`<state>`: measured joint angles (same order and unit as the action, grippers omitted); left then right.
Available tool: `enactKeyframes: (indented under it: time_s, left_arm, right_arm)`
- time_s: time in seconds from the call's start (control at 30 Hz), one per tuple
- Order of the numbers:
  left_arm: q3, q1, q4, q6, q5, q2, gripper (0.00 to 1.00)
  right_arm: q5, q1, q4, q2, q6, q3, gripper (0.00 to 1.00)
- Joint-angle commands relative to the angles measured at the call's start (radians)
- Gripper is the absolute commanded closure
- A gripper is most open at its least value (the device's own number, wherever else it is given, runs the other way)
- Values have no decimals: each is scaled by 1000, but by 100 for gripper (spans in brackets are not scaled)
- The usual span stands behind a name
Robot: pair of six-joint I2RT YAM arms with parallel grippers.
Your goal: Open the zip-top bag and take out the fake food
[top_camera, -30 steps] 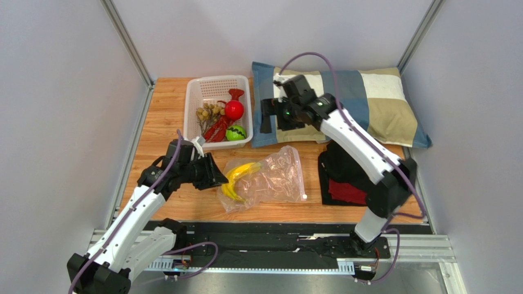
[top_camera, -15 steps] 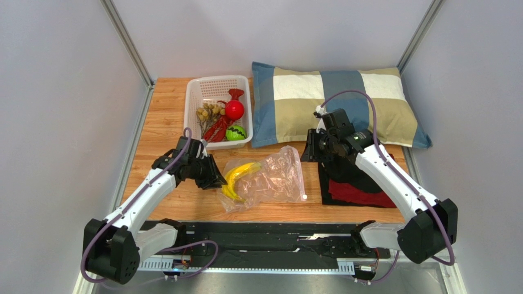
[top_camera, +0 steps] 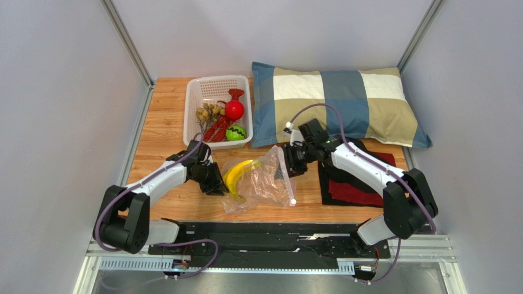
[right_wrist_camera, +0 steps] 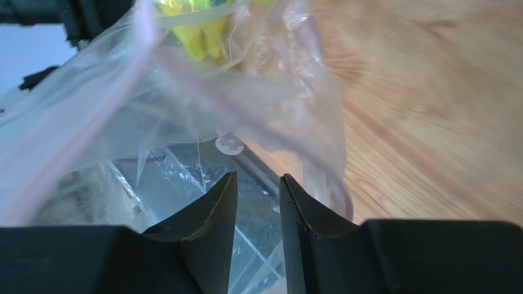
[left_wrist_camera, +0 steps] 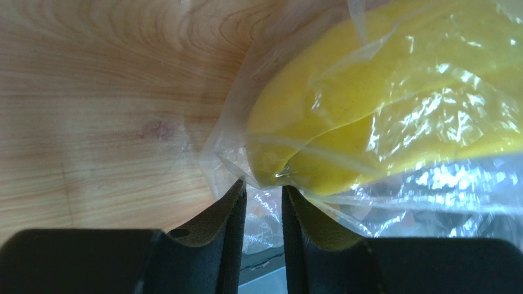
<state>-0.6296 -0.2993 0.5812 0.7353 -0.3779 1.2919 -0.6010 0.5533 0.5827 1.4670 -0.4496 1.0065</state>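
Inspector: Both arms have closed in on the bag (top_camera: 264,180) since the earlier frame, and the right arm has come down off the pillow (top_camera: 344,104).
Chief: Grip?
Inspector: Left fingers (top_camera: 215,184) are still closing on film at the bag's left corner, beside the banana (top_camera: 236,177). Right fingers (top_camera: 288,164) are part open at the raised right edge. The bag lies mid-counter (top_camera: 166,122) with the banana inside.
Chief: Handling?
Inspector: Light, limp, slick film, likely to slip and crumple. The stiffer zip strip looks the better hold.
Chief: Room?
Inspector: Basket (top_camera: 202,92) behind-left, pillow behind, red cloth (top_camera: 353,190) just right, near edge close. Open room lies leftward.
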Motion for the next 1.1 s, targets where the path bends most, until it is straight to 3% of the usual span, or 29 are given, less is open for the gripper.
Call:
enactKeyframes:
  time_s: [0.0,0.17,0.27,0.4,0.53,0.67,0.83,1.07]
  left_arm:
    - [14,5,-87,-22,-10,49,67]
    - [22,5,-109,-19,-32,73,68]
    - [36,5,-106,-17,-29,52,68]
    - [65,5,-113,-11,-33,14,68]
    - [79,5,-132,-1,-50,17,68]
    - [77,5,-161,4,-70,52,71]
    - [94,-1,-217,35,-105,83,73]
    - [80,-55,-277,68,-145,174,74]
  right_arm:
    - [-112,97,-159,75,-57,55,62]
    - [-71,149,-156,159,-69,93,56]
    - [44,145,-68,139,-43,107,52]
    - [90,128,25,72,21,95,38]
    - [27,148,-104,94,0,61,34]
    - [-28,210,-233,200,-76,101,36]
    - [-3,319,-279,303,-75,167,36]
    - [6,352,-458,377,-141,149,31]
